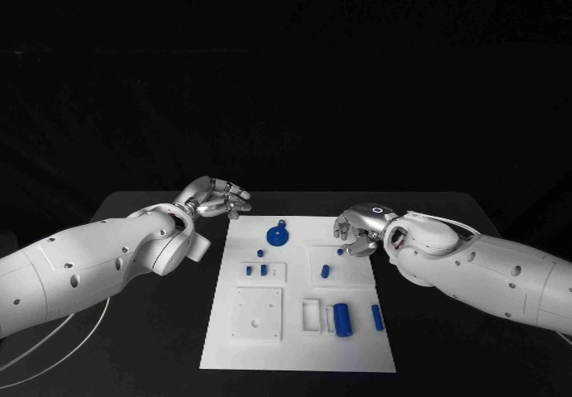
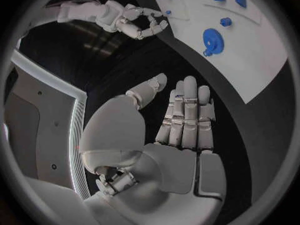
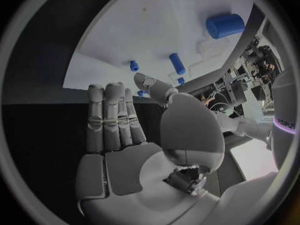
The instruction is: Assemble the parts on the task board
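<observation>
We see both silver hands bare with fingers apart, the left hand (image 1: 215,198) off the white task board's (image 1: 298,347) far left corner, the right hand (image 1: 361,227) over its far right edge, nearer the small blue peg lying just left.

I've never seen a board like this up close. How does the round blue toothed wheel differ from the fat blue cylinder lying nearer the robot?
The round blue toothed wheel is flat, with teeth round its rim; the fat blue cylinder is smooth and long. The wheel lies at the far end of the white task board; the cylinder lies on its side near the robot's end. Both are blue, and neither hand touches them.
</observation>
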Available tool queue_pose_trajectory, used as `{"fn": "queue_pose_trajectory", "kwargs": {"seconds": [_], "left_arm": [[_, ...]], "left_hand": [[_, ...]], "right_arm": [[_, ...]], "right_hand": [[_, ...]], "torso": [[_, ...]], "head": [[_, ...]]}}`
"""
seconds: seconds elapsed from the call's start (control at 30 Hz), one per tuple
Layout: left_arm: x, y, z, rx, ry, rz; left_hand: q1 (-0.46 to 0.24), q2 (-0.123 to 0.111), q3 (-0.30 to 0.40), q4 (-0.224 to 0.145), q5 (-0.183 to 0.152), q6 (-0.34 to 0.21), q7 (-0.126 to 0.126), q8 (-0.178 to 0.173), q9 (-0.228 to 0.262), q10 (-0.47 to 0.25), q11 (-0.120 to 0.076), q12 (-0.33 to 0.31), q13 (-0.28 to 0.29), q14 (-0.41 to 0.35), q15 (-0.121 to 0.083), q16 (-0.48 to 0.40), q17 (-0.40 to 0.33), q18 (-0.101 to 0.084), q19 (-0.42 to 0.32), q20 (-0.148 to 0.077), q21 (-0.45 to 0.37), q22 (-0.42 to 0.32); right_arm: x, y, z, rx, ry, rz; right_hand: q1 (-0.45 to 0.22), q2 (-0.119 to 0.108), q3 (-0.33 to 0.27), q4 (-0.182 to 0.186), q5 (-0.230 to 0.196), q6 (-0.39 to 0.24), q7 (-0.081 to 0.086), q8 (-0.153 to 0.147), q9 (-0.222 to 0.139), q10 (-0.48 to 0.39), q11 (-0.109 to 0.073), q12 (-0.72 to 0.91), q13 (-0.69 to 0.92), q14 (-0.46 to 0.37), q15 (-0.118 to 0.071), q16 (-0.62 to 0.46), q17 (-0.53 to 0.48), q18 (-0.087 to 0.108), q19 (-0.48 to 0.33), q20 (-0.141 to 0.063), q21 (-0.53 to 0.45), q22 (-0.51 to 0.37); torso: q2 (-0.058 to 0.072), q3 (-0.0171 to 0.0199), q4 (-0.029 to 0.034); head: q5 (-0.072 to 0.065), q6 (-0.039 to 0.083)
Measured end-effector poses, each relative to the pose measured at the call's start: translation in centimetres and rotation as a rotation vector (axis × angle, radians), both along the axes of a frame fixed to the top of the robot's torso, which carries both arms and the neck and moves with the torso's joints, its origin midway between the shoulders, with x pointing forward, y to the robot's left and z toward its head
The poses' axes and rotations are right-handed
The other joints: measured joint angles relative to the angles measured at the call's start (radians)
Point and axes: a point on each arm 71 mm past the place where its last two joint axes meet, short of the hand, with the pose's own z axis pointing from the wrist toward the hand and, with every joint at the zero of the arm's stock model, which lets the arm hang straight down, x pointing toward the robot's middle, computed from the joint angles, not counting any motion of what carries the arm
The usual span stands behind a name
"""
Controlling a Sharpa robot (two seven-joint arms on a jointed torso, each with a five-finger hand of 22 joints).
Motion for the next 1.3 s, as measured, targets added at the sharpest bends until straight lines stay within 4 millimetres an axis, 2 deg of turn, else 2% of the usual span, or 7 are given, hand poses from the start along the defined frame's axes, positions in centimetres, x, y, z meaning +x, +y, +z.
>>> {"fn": "queue_pose_trajectory", "kwargs": {"seconds": [0.1, 0.23, 0.63, 0.8, 1.0, 1.23, 1.3], "left_arm": [[0.0, 0.1, 0.0, -0.058, 0.013, 0.014], [0.0, 0.2, 0.1, -0.111, 0.026, 0.027], [-0.1, 0.1, 0.1, -0.171, 0.037, 0.035], [-0.1, 0.1, 0.1, -0.179, 0.038, 0.037], [0.0, 0.2, 0.1, -0.185, 0.041, 0.040], [0.0, 0.3, 0.1, -0.190, 0.043, 0.046], [0.0, 0.3, 0.1, -0.191, 0.044, 0.047]], "left_hand": [[0.000, 0.000, -0.002, -0.002, 0.000, 0.000, 0.000, 0.001, 0.002, 0.000, 0.003, 0.000, -0.002, -0.005, 0.013, -0.051, -0.008, 0.000, -0.014, 0.010, -0.019, -0.005], [-0.004, 0.004, -0.002, -0.002, 0.000, 0.000, 0.000, 0.001, 0.002, 0.000, 0.003, 0.000, -0.003, -0.003, 0.018, -0.085, -0.010, 0.000, -0.021, 0.014, -0.029, -0.005], [0.000, 0.008, -0.007, -0.002, 0.000, 0.000, 0.000, 0.005, 0.003, 0.001, 0.005, -0.004, -0.004, 0.001, 0.022, -0.091, -0.010, -0.002, -0.021, 0.014, -0.030, -0.005], [0.000, 0.008, -0.007, -0.002, 0.000, 0.000, 0.000, 0.005, 0.003, 0.002, 0.004, -0.004, -0.004, 0.001, 0.022, -0.091, -0.006, -0.004, -0.021, 0.014, -0.030, -0.005], [0.000, 0.008, -0.007, -0.002, 0.000, -0.004, 0.003, 0.005, 0.002, 0.005, 0.001, -0.004, -0.004, 0.004, 0.025, -0.095, -0.004, -0.007, -0.021, 0.014, -0.030, -0.005], [0.000, 0.008, -0.007, -0.002, 0.000, -0.004, 0.003, 0.005, 0.002, 0.005, 0.001, -0.004, -0.004, 0.008, 0.022, -0.096, -0.002, -0.008, -0.017, 0.018, -0.030, -0.005], [0.000, 0.008, -0.007, -0.002, 0.000, -0.006, 0.001, 0.005, 0.002, 0.005, 0.001, -0.004, -0.004, 0.008, 0.022, -0.096, -0.002, -0.008, -0.017, 0.018, -0.030, -0.005]], "right_arm": [[-0.1, 0.0, -0.4, -0.024, -0.005, 0.004], [-0.1, 0.1, -0.7, -0.046, -0.008, 0.008], [-0.2, 0.5, -1.6, -0.079, 0.002, 0.015], [-0.2, 0.8, -1.7, -0.081, 0.002, 0.020], [-0.2, 1.0, -1.8, -0.083, 0.001, 0.022], [-0.2, 1.0, -1.8, -0.082, -0.002, 0.023], [-0.3, 1.1, -1.9, -0.084, -0.003, 0.025]], "right_hand": [[-0.006, -0.006, -0.001, 0.007, 0.000, 0.000, 0.000, 0.000, 0.000, 0.006, 0.000, -0.005, -0.005, 0.000, 0.000, 0.000, 0.000, 0.000, 0.004, 0.000, 0.000, 0.002], [-0.006, -0.006, 0.000, 0.009, 0.000, 0.004, 0.002, 0.000, 0.000, 0.010, -0.003, -0.005, -0.008, 0.000, 0.000, 0.000, 0.001, 0.000, 0.004, 0.000, 0.000, 0.002], [-0.006, -0.006, 0.006, 0.014, -0.001, 0.011, -0.003, 0.005, 0.000, 0.024, -0.003, -0.008, -0.013, 0.000, 0.000, 0.000, 0.002, 0.000, 0.006, 0.002, 0.000, 0.006], [-0.006, -0.006, 0.009, 0.017, -0.017, 0.017, -0.004, 0.005, 0.000, 0.039, -0.007, -0.012, -0.016, 0.004, -0.003, 0.000, 0.003, 0.000, 0.006, 0.002, -0.005, 0.008], [-0.006, -0.006, 0.019, 0.027, -0.049, 0.038, -0.012, 0.012, 0.003, 0.061, -0.014, -0.012, -0.018, 0.009, -0.005, -0.001, 0.006, -0.001, 0.006, 0.002, -0.005, 0.014], [0.005, 0.005, 0.043, 0.029, -0.089, 0.066, -0.024, 0.023, 0.007, 0.097, -0.024, -0.012, -0.017, 0.022, -0.017, 0.016, 0.022, -0.001, 0.024, -0.009, -0.005, 0.029], [0.012, 0.020, 0.050, 0.022, -0.104, 0.077, -0.029, 0.027, 0.009, 0.109, -0.030, -0.012, -0.013, 0.027, -0.023, 0.025, 0.031, -0.001, 0.030, -0.014, 0.004, 0.029]], "torso": [[0.000, -0.0007, -0.0006], [0.000, -0.0012, -0.0012], [0.001, -0.0012, -0.0014], [0.001, -0.0011, -0.0012], [0.001, -0.0011, -0.0012], [0.000, -0.0008, -0.0012], [0.000, -0.0008, -0.0012]], "head": [[0.000, -0.001], [0.000, -0.003], [0.003, -0.007], [0.004, -0.008], [0.005, -0.010], [0.006, -0.012], [0.007, -0.012]]}}
